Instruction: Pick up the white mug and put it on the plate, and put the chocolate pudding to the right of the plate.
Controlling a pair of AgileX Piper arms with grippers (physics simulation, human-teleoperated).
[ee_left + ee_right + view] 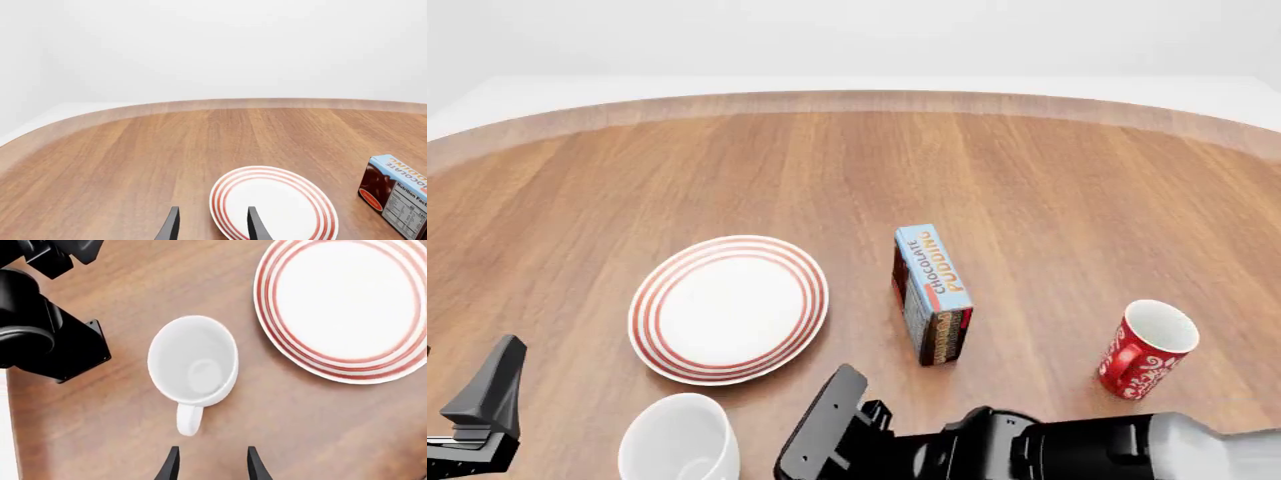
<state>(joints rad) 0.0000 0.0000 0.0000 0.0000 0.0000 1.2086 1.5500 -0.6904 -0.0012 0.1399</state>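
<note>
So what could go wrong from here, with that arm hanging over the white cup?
The right gripper hangs open just off the white mug, near its handle; a skewed closing might nudge or tip the mug rather than grip it. The plate lies close beside the mug, so a shoved mug could knock its rim. The left gripper also sits close by, so the two arms might bump each other during the lift.

The right end effector [207, 465] hangs above the white mug [193, 361], pointing straight down just off its handle, fingers parted and empty. The left end effector [211, 225] sits low beside that mug, fingers likewise apart, holding nothing.
</note>
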